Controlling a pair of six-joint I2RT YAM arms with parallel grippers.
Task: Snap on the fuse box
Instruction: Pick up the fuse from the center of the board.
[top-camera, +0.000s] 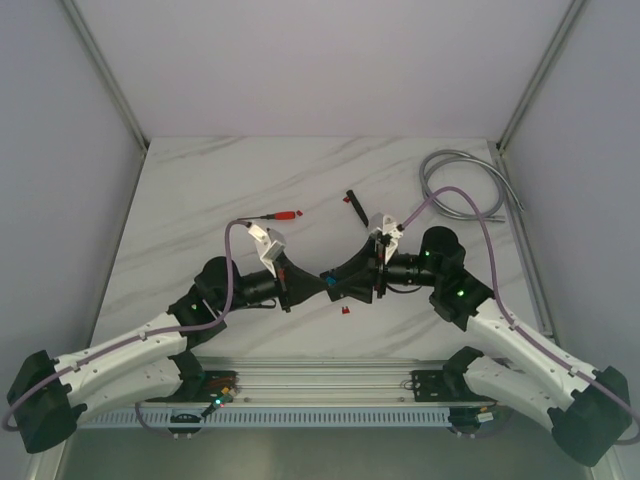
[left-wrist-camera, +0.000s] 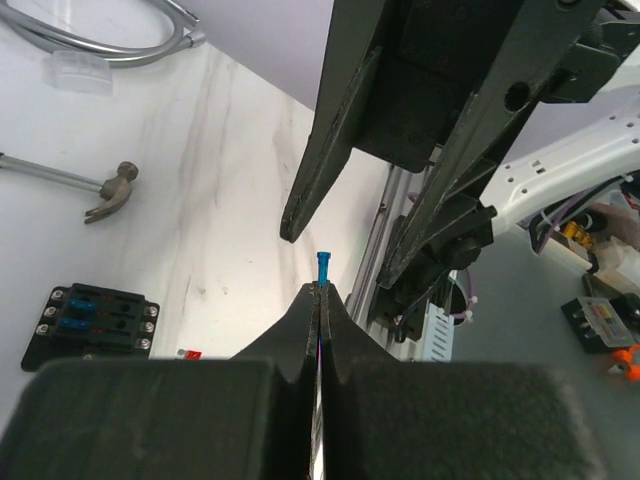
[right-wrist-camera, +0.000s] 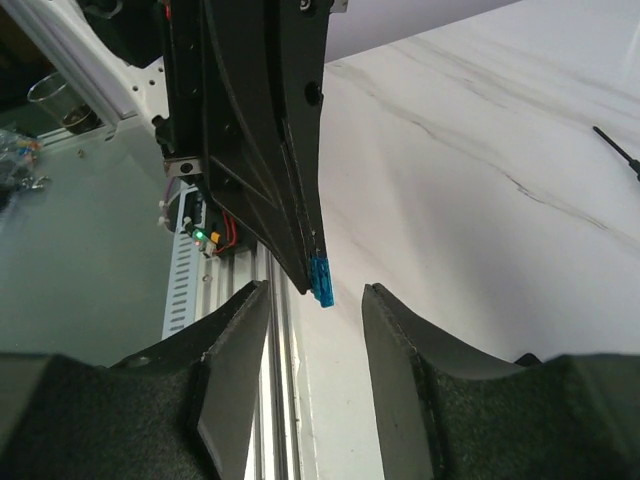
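Observation:
The fuse box, a small black block with blue fuses in its slots, lies flat on the table, low on the left of the left wrist view. It is hidden in the top view. My left gripper is shut on a tiny blue fuse that sticks out past its tips. My right gripper faces it tip to tip, open, its fingers either side of the blue fuse without touching it. Both grippers meet above the near middle of the table.
A small hammer lies beyond the fuse box, with a coiled grey cable at the back right. A loose red fuse sits near the front edge. A thin red-ended tool and a black one lie mid-table.

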